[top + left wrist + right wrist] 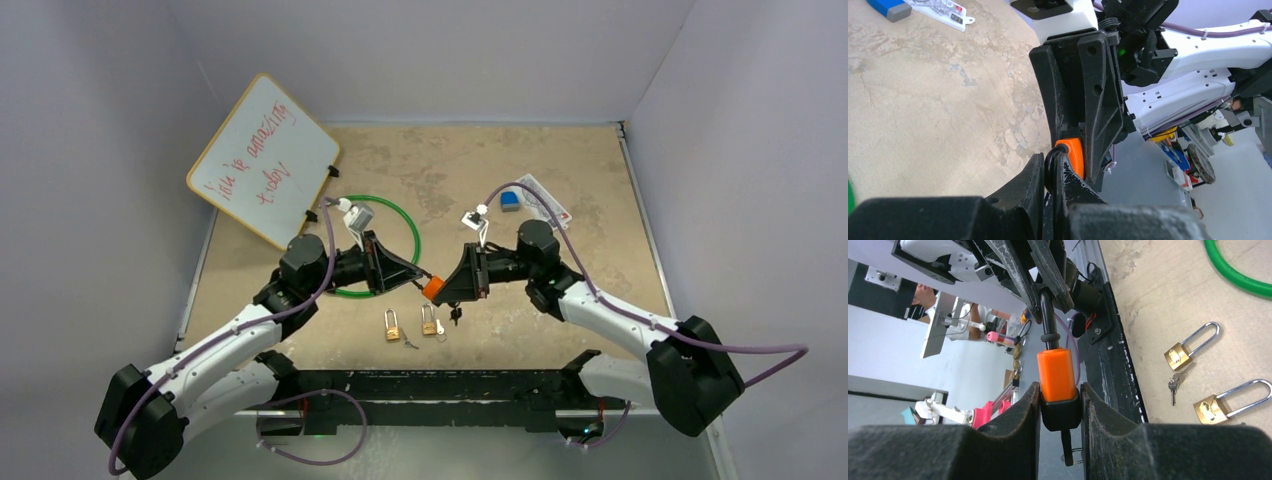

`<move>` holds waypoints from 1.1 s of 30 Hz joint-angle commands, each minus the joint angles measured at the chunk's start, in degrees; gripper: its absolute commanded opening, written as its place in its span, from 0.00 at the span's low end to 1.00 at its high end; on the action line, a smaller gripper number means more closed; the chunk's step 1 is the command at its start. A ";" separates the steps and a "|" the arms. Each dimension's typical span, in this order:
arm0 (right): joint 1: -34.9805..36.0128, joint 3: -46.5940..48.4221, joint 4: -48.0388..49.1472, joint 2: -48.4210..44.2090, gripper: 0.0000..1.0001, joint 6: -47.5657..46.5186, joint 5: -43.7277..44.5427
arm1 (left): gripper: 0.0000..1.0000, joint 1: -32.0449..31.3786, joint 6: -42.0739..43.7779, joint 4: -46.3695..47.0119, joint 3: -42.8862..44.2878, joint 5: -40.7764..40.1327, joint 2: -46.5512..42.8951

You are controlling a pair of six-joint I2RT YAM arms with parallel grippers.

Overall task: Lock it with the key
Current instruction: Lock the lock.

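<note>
The orange padlock [432, 288] is held off the counter [560, 170], between the two pincers where they meet tip to tip. The right pincer [1060, 390] is pressed against the lock's body, one finger on each side, so that the orange block juts out beyond its fingertips. The black shackle [1047, 315] is pinched by the left pincer [1050, 172], whose fingers are drawn together round the loop straight opposite the right pincer's tips. A dark key [1066, 445] is seen behind the lock's black base, back between the right pincer's fingers, with a wire ring at its end; it appears to be seated in the keyway, though the base hides the joint.

On the counter below and just to the near side of both pincers, two brass padlocks [392, 325] [429, 321] are laid flat with their shackles raised, and a small bunch of keys [410, 342] is lying between them. A green cable loop [1233, 274] is spread on the counter behind the left pincer. A whiteboard [262, 160] is propped well beyond that, and a printed card [545, 200] is placed beyond the right pincer.
</note>
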 commanded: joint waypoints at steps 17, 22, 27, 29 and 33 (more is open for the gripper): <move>-0.12 7.67 0.68 0.24 0.00 0.72 10.77 | 0.00 -7.52 -4.72 9.61 -7.16 -2.59 3.66; 0.23 7.49 -2.00 -0.22 0.00 -1.53 14.52 | 0.00 -7.78 -5.80 10.38 -8.16 -3.27 3.32; 1.05 9.24 -7.45 -0.14 0.00 -4.61 15.92 | 0.00 -8.32 -5.07 11.10 -8.63 -5.26 2.64; 1.45 9.31 -7.16 0.06 0.00 -4.28 16.18 | 0.00 -9.12 -5.48 12.33 -9.21 -6.47 2.93; 1.55 9.29 -7.25 -0.06 0.00 -4.31 18.27 | 0.00 -10.40 -6.64 14.93 -10.92 -7.42 3.45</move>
